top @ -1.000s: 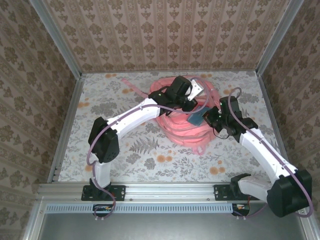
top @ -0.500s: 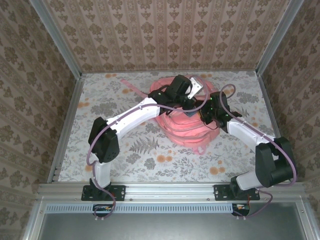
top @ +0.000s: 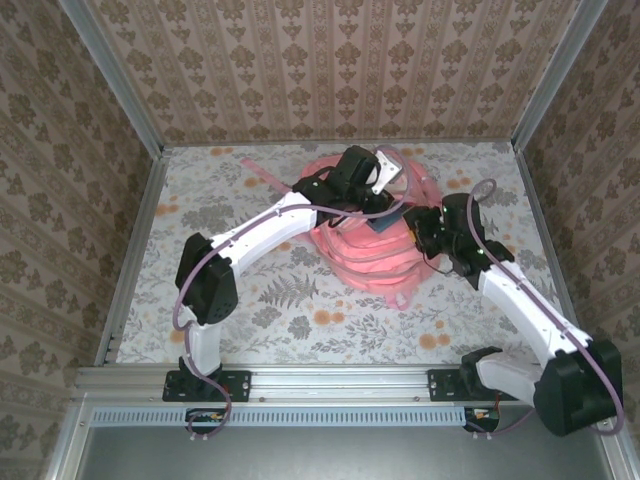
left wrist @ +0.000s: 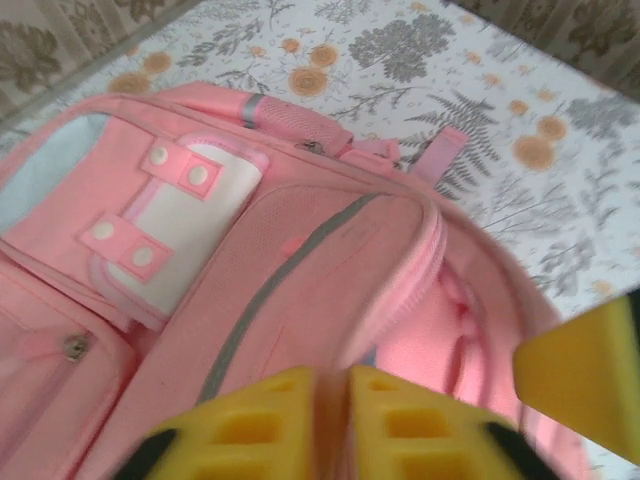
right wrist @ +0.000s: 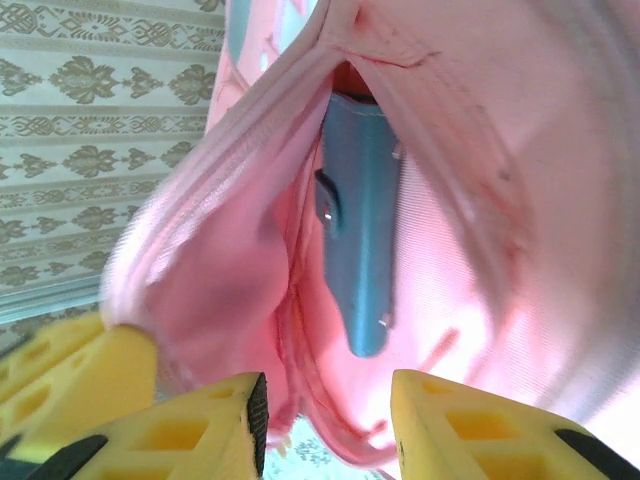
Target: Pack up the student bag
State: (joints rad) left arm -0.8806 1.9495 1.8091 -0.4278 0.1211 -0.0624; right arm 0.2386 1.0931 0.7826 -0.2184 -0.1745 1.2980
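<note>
The student bag (top: 368, 262) is a pink backpack lying at the back middle of the table, its main pocket gaping. My left gripper (top: 382, 205) reaches over it. In the left wrist view, the left gripper (left wrist: 333, 425) has its jaws almost together with the pink flap edge of the bag (left wrist: 300, 250) between them. My right gripper (right wrist: 325, 425) stands open just outside the bag's mouth (right wrist: 470, 150), nothing between its fingers. A flat blue item (right wrist: 360, 230) sits inside the pocket, also visible from above as a blue item (top: 388, 228) beside the right gripper (top: 416, 233).
The floral tabletop (top: 220, 290) runs around the bag, with metal rails and patterned walls on three sides. A thin pink strap (top: 265, 170) trails off the bag to the back left. One right finger (left wrist: 585, 370) pokes into the left wrist view.
The right gripper pushed the blue item into the bag's mouth, opened, and drew back toward the right. The blue item stays in the pocket. The left arm barely moved.
</note>
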